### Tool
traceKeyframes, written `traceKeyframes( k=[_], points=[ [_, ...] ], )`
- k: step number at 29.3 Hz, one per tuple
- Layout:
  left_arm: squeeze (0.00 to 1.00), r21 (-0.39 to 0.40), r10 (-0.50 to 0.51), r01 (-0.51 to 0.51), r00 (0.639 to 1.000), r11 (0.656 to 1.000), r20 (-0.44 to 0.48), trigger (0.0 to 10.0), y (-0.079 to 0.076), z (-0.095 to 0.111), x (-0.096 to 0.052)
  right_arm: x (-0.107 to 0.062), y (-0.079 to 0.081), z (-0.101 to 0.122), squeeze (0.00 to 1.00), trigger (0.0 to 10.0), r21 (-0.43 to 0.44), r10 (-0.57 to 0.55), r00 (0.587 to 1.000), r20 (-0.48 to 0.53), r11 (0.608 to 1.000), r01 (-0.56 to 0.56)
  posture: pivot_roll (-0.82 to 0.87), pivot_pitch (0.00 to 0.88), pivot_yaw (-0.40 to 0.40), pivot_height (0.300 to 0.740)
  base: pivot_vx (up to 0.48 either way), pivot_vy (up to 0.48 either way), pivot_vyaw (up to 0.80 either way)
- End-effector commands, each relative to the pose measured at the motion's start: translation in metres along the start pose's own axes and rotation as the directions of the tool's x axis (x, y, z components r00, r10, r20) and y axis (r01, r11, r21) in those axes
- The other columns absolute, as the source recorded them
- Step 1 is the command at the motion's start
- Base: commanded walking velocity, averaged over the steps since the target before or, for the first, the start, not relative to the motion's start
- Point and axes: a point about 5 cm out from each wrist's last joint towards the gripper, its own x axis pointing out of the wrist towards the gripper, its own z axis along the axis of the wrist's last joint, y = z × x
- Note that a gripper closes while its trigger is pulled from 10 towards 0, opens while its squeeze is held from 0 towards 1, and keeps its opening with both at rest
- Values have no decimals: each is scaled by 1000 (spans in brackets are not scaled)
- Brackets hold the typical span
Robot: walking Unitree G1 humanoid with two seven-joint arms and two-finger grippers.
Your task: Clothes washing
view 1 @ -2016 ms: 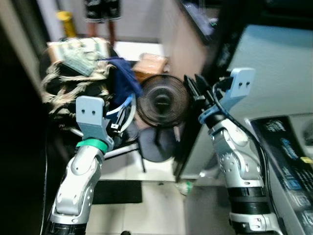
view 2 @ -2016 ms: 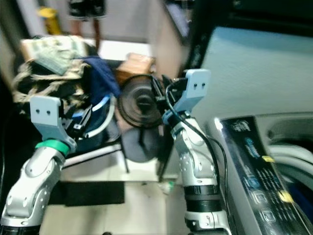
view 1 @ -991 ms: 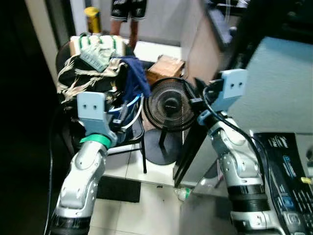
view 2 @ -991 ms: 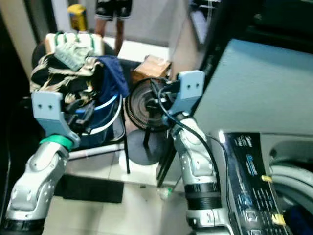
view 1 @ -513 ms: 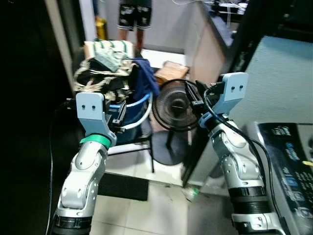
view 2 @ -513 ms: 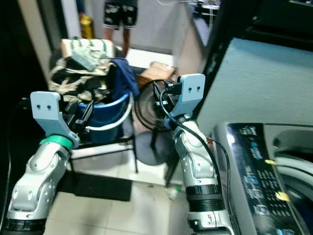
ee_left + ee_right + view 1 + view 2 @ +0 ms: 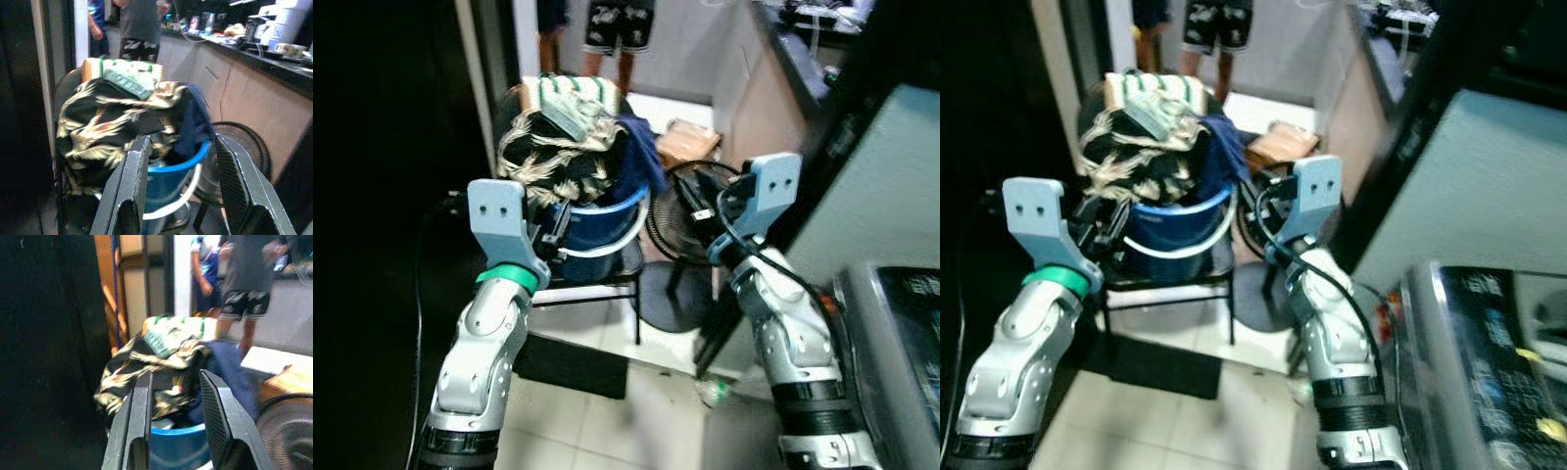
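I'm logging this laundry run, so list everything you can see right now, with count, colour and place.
Bucket: one, blue, on a chair ahead, heaped with clothes.
Shirt: one, black with pale print, draped over the heap.
Towel: one, green and white, on top.
Navy cloth: one, hanging over the bucket's right side.
Chair: one, dark, under the bucket.
Fan: one, black, on the floor right of the chair.
Box: one, brown, behind the fan.
Mat: one, black, on the floor.
Washer: one, grey, far right.
People: two, legs at the back.
Left tool: open, facing the bucket.
Right tool: open, facing the bucket.
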Motion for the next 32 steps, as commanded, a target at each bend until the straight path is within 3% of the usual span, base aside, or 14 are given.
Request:
traceKeyframes(
  k=[1, 20, 27, 32],
  points=[
    [0, -12, -3, 3, 1000, 1000, -11, 10000, -1, -2, 0, -2, -3, 0, 0, 10000, 4, -12, 1000, 1, 1000, 12, 39, 41, -45, 740, 379, 0, 0],
    [0, -14, 11, -11, 1000, 1000, -10, 10000, 2, -2, -2, 1, 2, 1, 0, 10000, -6, 39, 999, -5, 999, -39, 41, 39, -60, 740, 379, 0, 0],
    [0, -13, 6, -7, 1000, 1000, -11, 10000, 1, -3, -1, 2, 2, 0, 0, 10000, -8, 38, 999, -8, 999, -38, 40, 32, -58, 740, 373, 0, 800],
    [0, -15, -2, 2, 1000, 1000, -10, 10000, 0, -3, -1, 0, -1, 0, 0, 10000, 14, 15, 1000, -2, 1000, -15, 38, 28, -54, 740, 370, 0, 0]
  ],
)
